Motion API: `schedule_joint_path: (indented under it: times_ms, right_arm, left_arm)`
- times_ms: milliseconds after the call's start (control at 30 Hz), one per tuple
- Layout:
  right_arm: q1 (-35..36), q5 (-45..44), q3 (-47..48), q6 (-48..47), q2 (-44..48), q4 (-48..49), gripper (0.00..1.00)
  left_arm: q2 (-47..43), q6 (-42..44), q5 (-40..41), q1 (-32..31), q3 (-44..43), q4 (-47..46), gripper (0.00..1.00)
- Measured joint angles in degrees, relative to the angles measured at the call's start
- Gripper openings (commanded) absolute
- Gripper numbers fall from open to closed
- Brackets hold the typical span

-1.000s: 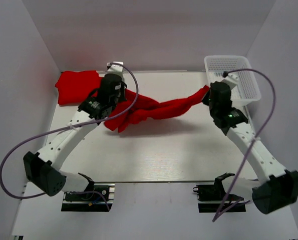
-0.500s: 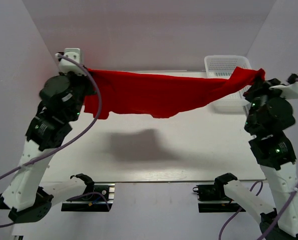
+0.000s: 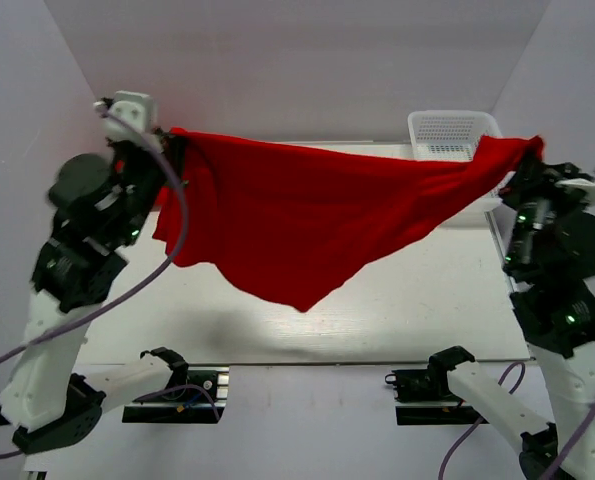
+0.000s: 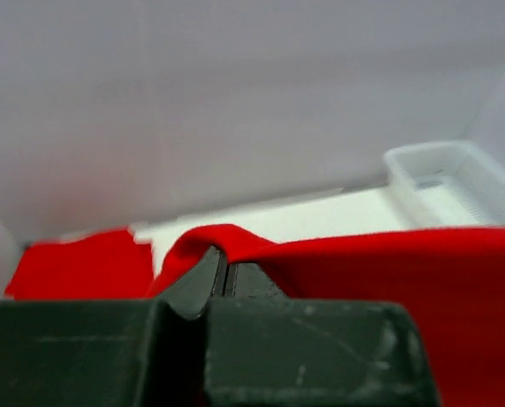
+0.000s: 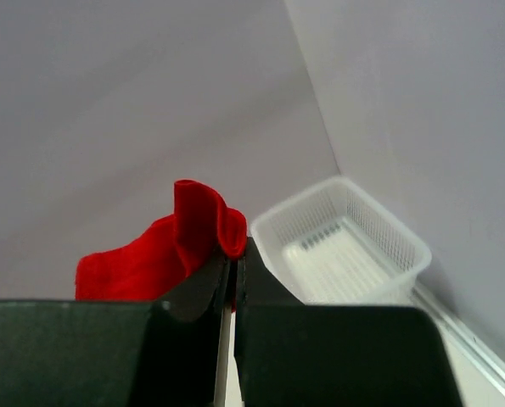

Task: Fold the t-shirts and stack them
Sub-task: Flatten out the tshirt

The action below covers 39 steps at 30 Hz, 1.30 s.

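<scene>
Two jaw pairs clamp one shirt (image 3: pixel 297 215).
Long axis runs from left gripper (image 3: pixel 171 141), upper left, to right gripper (image 3: pixel 531 149), upper right.

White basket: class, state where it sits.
In the top view, the white basket sits at the table's far right corner, behind the hanging red t-shirt.

A white table (image 3: pixel 427 300) was pictured enclosed by plain pale walls (image 3: pixel 297 70) at 9, 12 and 3 o'clock, softly and evenly lit.
</scene>
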State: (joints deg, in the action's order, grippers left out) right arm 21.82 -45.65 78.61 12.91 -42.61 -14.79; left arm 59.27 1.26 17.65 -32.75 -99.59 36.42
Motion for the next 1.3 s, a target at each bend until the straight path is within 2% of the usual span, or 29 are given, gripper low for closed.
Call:
schedule_joint_path:
  times_ms: [100,233,300,333,367,400,433,500,567,633,833,1000,1300]
  right_arm:
    - [-0.02,2.47,-8.68,3.93,-2.29,-0.07,0.0]
    - [0.0,8.02,-23.58,9.2,-9.79,0.92,0.0]
    - [0.0,11.32,-30.32,10.82,-16.11,0.85,0.0]
    - [-0.02,12.57,-32.5,11.32,-19.12,0.15,0.08]
    - [-0.04,13.66,-33.9,11.98,-22.05,-1.05,0.22]
    - [-0.07,14.36,-34.42,12.48,-24.74,-2.4,0.39]
    - [-0.09,14.56,-34.4,12.94,-26.71,-3.02,0.7]
    - [-0.17,14.19,-33.22,13.64,-29.64,-4.39,0.9]
    - [-0.35,13.68,-30.03,13.94,-32.11,-6.21,0.9]
    - [-0.44,13.2,-26.56,13.94,-34.07,-6.58,0.9]
    - [-0.48,13.14,-22.14,14.25,-34.88,-8.13,0.9]
    - [-0.48,14.38,-22.27,15.04,-33.79,-10.49,0.9]
    - [-0.5,16.92,-26.56,16.72,-26.18,-11.58,0.9]
  left_arm:
    - [5.7,-2.25,5.42,0.46,5.29,-1.6,0.0]
    - [17.81,-5.31,7.76,2.34,14.91,-3.17,0.0]
    - [26.12,-7.13,7.91,3.76,17.29,-2.36,0.21]
    - [30.95,-8.11,7.89,4.68,17.62,-1.27,0.49]
    - [35.36,-8.66,7.85,5.57,17.38,-0.09,0.75]
    - [39.8,-9.55,7.8,6.51,16.11,1.6,0.88]
    - [44.65,-10.69,7.87,7.58,13.92,3.41,0.99]
    - [53.7,-12.5,7.98,9.18,6.64,8.63,1.0]
    - [61.07,-13.64,8.17,10.43,-1.79,11.85,1.0]
    - [64.76,-13.92,8.11,11.06,-7.23,13.35,1.0]
    - [61.33,-13.25,5.75,10.78,-10.4,14.82,1.0]
    - [53.37,-13.81,3.54,10.03,-5.49,14.47,1.0]
    - [34.23,-18.75,-7.34,7.98,19.06,13.51,1.0]
